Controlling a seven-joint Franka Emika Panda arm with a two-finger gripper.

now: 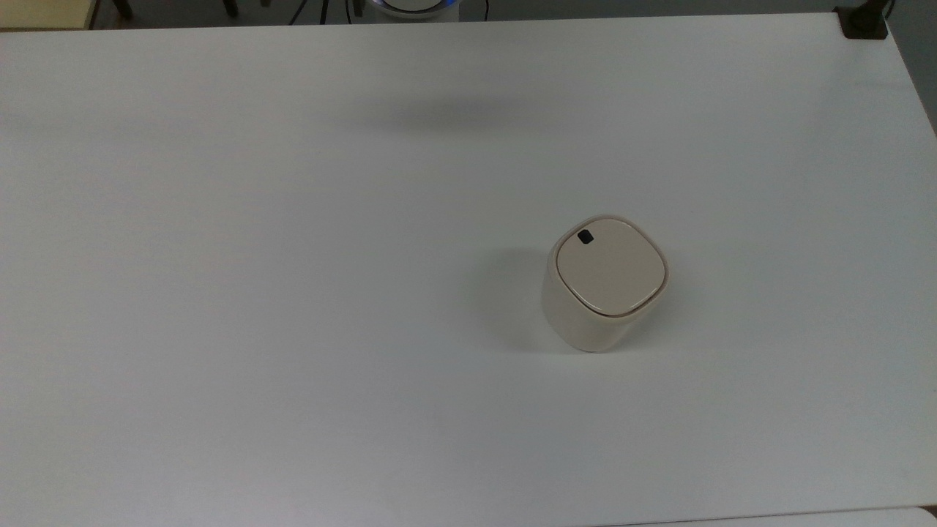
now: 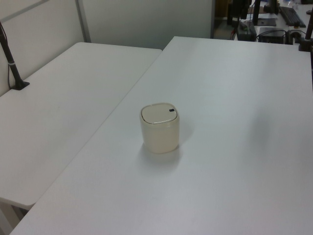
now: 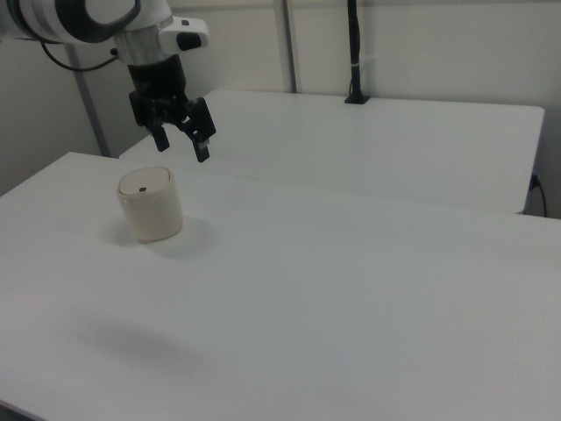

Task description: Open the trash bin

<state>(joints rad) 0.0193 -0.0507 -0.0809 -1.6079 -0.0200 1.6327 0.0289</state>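
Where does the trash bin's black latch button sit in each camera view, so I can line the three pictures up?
Top view: the black latch button sits at the upper-left corner of the lid, right of the table's centre.
Left view: the button is at the lid's right edge, mid-picture.
Right view: the button is near the front edge of the lid, far left.
Shared landmark: the cream trash bin standing on the white table.

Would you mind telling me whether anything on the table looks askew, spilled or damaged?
Nothing stands out. The trash bin stands upright on the white table with its lid flat and closed, and no spill or damage shows. The gripper hangs above, fingers open.
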